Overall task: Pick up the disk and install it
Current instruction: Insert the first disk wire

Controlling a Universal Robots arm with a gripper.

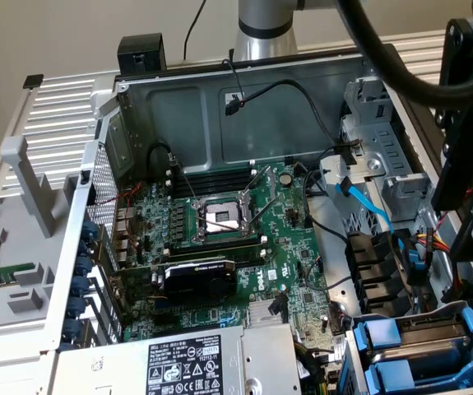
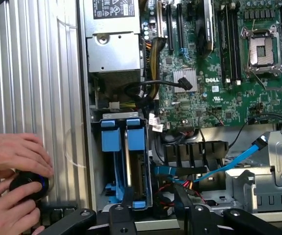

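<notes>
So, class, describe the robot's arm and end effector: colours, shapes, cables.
The arm is a smooth silver-grey cylinder with a dark band; a thick black cable curves beside it. The end effector is matte black: jointed link bars, round pivot bolts and two slim fingers.

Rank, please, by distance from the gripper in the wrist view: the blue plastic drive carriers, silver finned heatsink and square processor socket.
1. Blue plastic drive carriers, just beyond the gripper.
2. Silver finned heatsink, on the green motherboard.
3. Square processor socket, at that board's far side.
</notes>
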